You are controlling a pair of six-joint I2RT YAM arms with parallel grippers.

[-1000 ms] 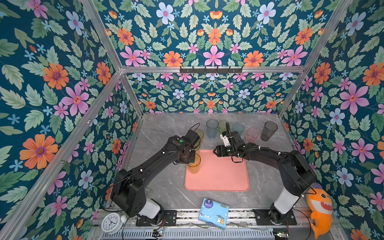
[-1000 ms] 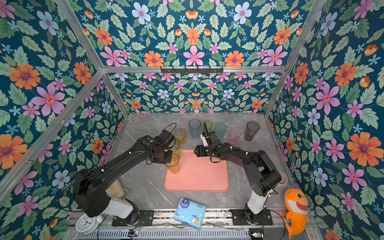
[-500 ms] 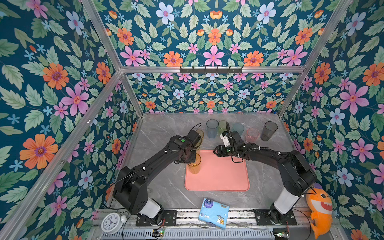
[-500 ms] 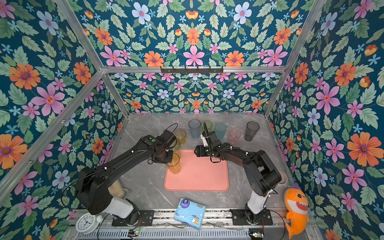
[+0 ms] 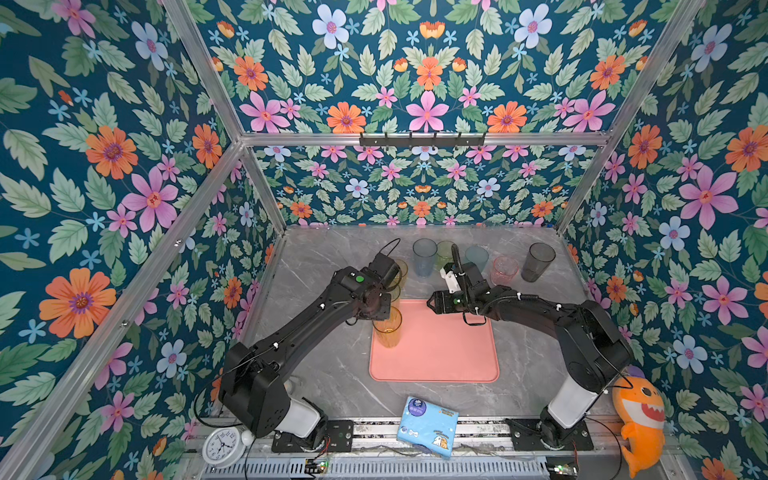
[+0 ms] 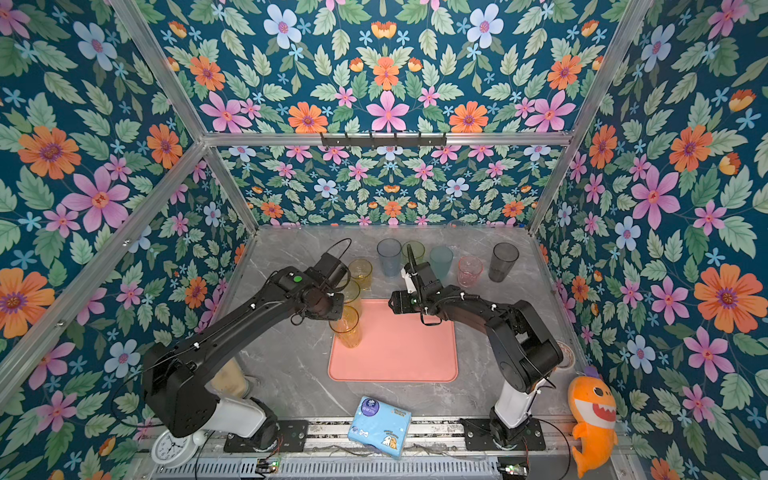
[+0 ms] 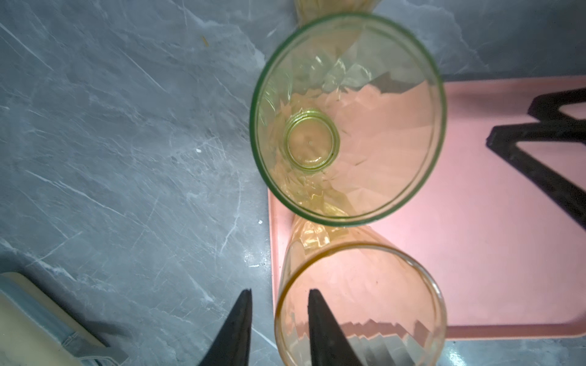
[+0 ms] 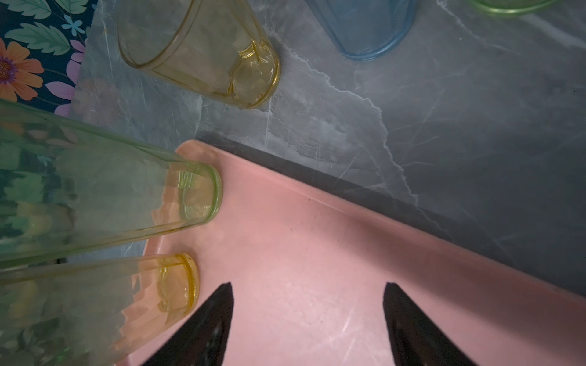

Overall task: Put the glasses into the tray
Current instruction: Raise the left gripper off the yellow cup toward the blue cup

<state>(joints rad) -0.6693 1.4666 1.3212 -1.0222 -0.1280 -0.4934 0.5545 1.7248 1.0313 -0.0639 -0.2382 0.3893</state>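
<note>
Left gripper [image 7: 279, 291]: jaws parted, one finger on each side of the rim of the amber glass [image 7: 358, 304]. A gap shows on both sides, so nothing is clamped.
Right gripper [image 8: 307, 285]: jaws wide apart and empty, over the far part of the tray [image 8: 317, 237].
Glasses in the tray: two, both upright. The amber glass stands by the left edge, and the yellow-green glass [image 7: 347, 120] is just beyond it in the far-left corner.
Glasses on the desk [image 5: 324, 374]: six counted, all upright, beyond the tray's far edge. From left to right they are the yellow glass [image 6: 360, 270], blue-grey glass [image 6: 389, 257], green glass [image 6: 417, 248], teal glass [image 6: 440, 262], pink glass [image 6: 469, 270] and dark grey glass [image 6: 503, 262].
Tray: one, mid-desk between the arms.
Near edge: one tissue packet [image 6: 380, 426], one clock [image 6: 170, 449] at the left, and one shark toy [image 6: 594, 419] at the right.
</note>
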